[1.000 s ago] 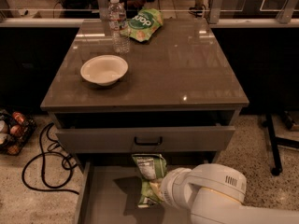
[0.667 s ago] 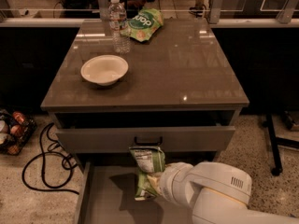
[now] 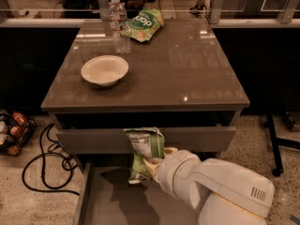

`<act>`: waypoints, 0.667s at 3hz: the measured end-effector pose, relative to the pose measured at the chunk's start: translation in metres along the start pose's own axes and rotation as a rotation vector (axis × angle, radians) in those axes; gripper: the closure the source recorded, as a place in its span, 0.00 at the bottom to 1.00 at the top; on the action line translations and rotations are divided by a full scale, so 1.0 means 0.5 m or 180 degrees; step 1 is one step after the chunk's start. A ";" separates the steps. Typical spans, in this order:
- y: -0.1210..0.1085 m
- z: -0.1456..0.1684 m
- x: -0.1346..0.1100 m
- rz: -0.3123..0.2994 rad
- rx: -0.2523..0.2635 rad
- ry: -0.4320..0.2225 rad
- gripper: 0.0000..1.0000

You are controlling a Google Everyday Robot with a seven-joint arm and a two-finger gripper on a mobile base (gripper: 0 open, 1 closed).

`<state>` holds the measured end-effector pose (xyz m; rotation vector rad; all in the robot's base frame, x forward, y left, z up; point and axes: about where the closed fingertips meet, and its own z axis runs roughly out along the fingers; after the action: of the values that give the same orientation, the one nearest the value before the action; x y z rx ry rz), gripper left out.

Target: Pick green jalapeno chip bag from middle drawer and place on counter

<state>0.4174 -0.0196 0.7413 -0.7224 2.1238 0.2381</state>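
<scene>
Dark green jalapeno chip bag [image 3: 144, 145] clamped in the gripper [image 3: 154, 164] above the middle drawer [image 3: 110, 203] floor. White panel outward, before the upper drawer front [image 3: 197, 139], below the counter [image 3: 187, 69].

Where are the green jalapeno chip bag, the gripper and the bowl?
green jalapeno chip bag [image 3: 143, 144], camera view, white nutrition panel.
gripper [image 3: 151, 164], camera view, between fingertips, at bag's lower half.
bowl [image 3: 104, 69], camera view, its inner bottom.

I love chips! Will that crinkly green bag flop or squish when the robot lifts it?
Probably floppy: the crumpled dark green foil chip bag is creased where the gripper pinches it above the grey metal drawer. Likely light: one pinch holds it up.
</scene>
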 end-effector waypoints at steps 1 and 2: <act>-0.010 -0.056 -0.081 -0.0077 0.0178 -0.0259 1.00; -0.020 -0.109 -0.155 -0.0148 0.0304 -0.0526 1.00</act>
<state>0.4225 -0.0181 0.8362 -0.6720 1.9458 0.1643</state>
